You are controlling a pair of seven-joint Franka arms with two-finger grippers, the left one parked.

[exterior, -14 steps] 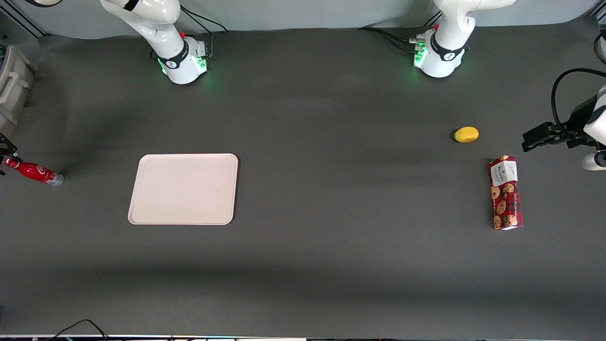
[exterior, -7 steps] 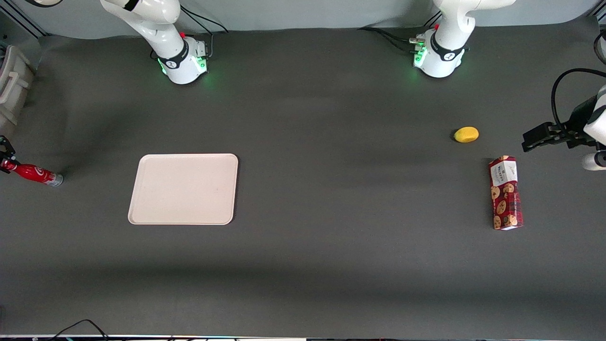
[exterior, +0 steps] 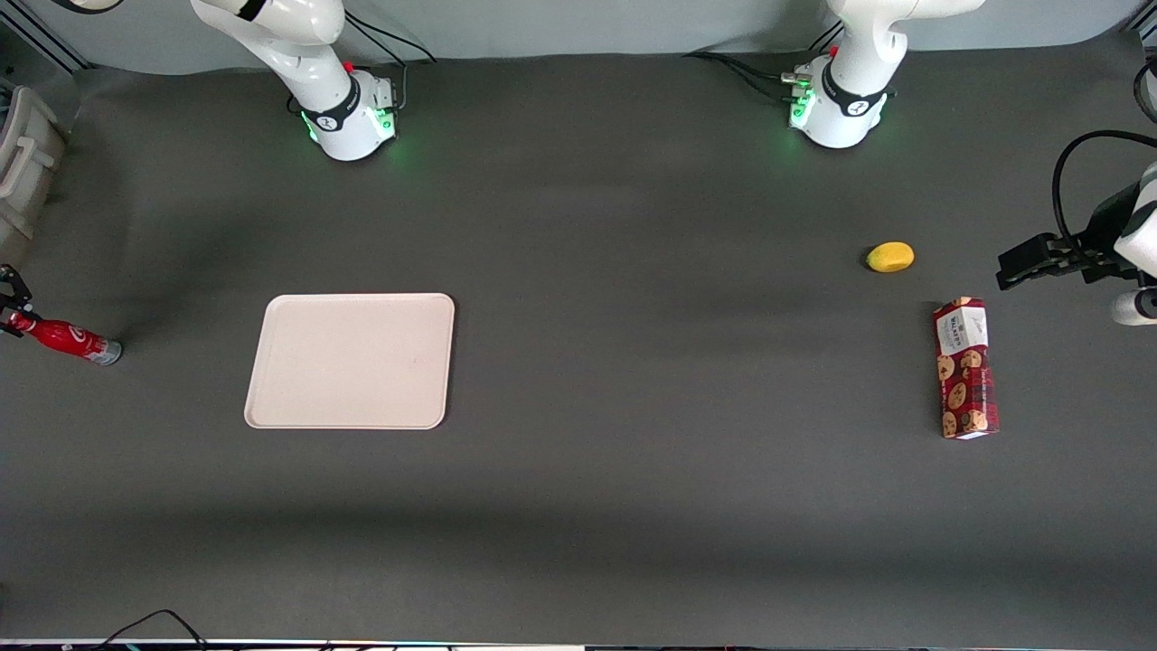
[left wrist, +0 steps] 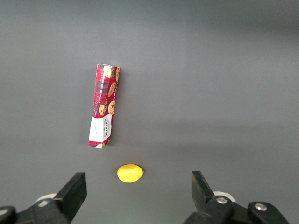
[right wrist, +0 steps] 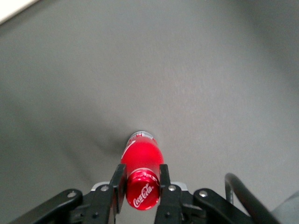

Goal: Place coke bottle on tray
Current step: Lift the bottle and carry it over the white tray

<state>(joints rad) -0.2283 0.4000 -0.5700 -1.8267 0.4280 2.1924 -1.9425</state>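
Note:
The coke bottle, small, red, with white script and a silvery base, is at the working arm's end of the table, by the edge of the front view. It is tilted, with its cap end toward that edge. My right gripper is there, shut on the cap end. In the right wrist view the two black fingers press both sides of the red cap, and the bottle points away toward the grey table. The cream tray lies flat and empty beside the bottle, toward the table's middle.
A beige bin stands at the working arm's end, farther from the front camera than the bottle. A yellow lemon-like fruit and a red cookie box lie toward the parked arm's end. They also show in the left wrist view.
The gripper and the bottle's cap end have shifted slightly at the view's edge. The bottle now sits a little nearer the front camera. The tray has not moved.

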